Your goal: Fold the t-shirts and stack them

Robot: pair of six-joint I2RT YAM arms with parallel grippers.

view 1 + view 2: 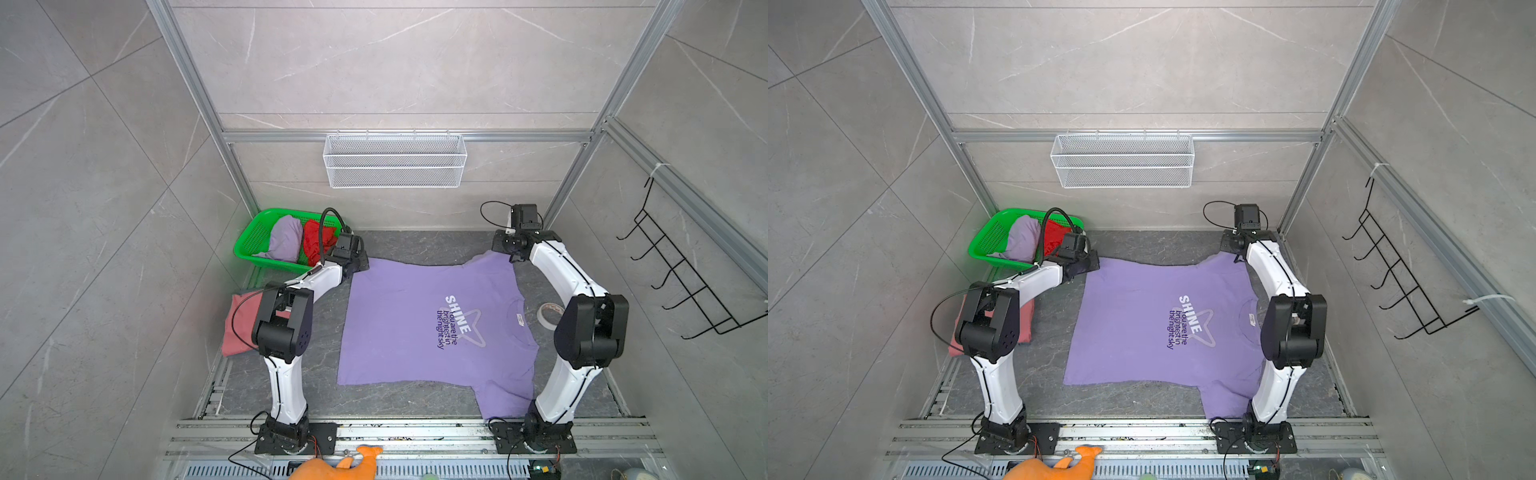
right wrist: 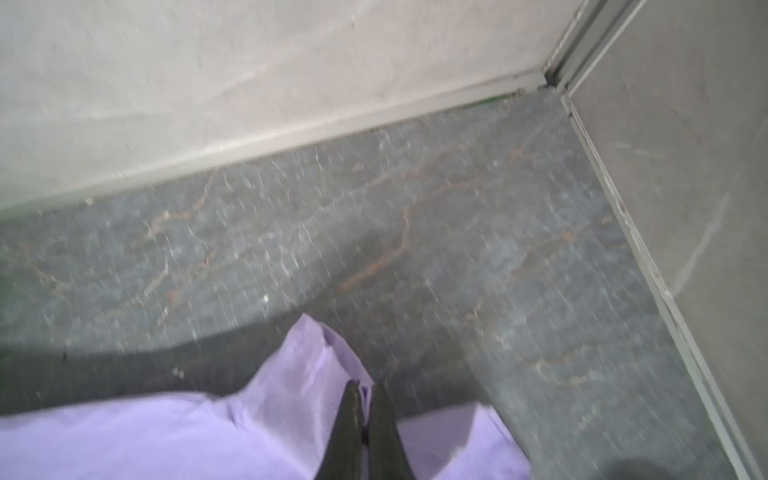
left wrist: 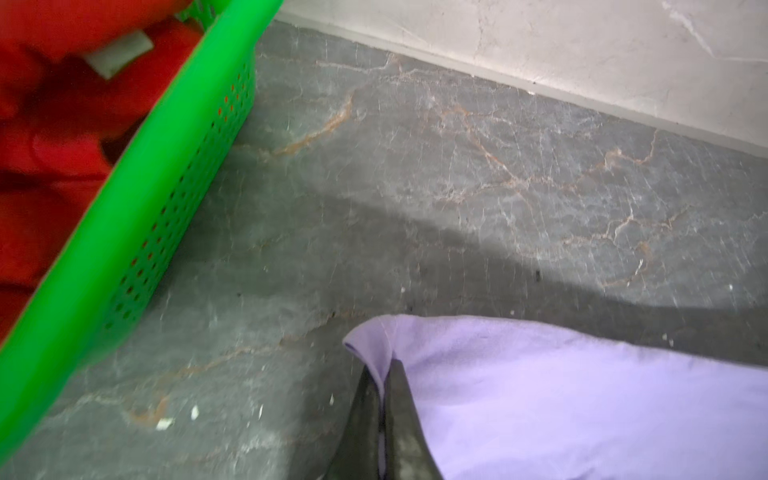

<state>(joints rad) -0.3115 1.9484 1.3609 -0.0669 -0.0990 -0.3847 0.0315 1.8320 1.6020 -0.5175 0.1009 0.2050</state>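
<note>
**Lavender cotton t-shirt with white "SHINE" star print [image 1: 399, 332] pinched at two far points**

Spread flat, print up, across the middle of the dark marbled table [image 1: 419, 243], collar toward the right edge, hem toward the left. Left jaws pressed together on the far hem corner, right jaws pinching the far sleeve's edge, with the cloth raised in a small fold at each grip. In the far left corner, a green perforated plastic basket [image 1: 249, 249] with a crumpled plain lavender t-shirt [image 1: 284, 241] and a crumpled bright red t-shirt [image 1: 313, 243] inside. At the left edge, a folded dusty-pink t-shirt [image 1: 237, 332], partly hidden behind the left arm. Just beside the collar, a white tape roll [image 1: 541, 319].
</note>
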